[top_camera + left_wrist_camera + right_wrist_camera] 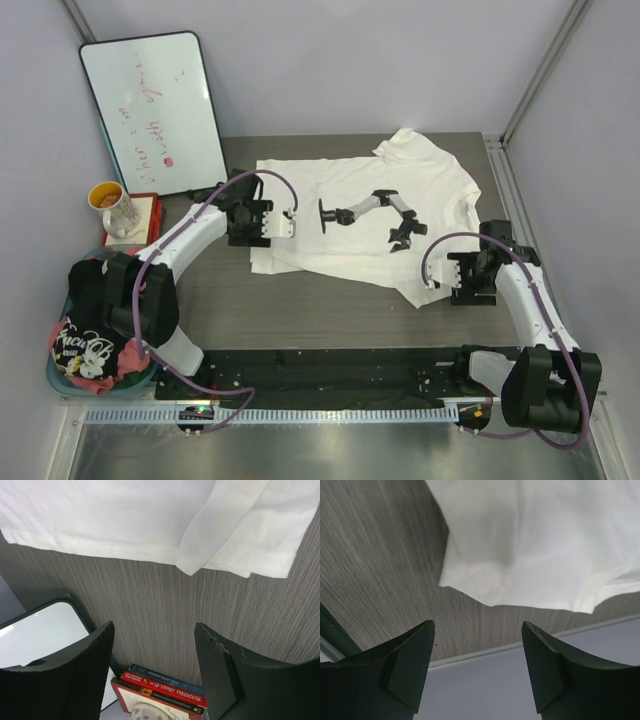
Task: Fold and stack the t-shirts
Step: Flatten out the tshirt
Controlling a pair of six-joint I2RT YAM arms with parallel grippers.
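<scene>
Treat the white t-shirt (350,180), spread flat on the table (300,310), as soft, light and limp (it will sag). Pinch it at the hem corners. The left gripper (280,222) and right gripper (445,278) jaws stand apart, empty.

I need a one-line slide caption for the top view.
Left gripper and right gripper, both open, flank a white t-shirt spread on the table; other shirts lie in the basket.

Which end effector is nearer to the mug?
Left. The left end effector is right of the mug; the right end effector is far off, past the white shirt.
</scene>
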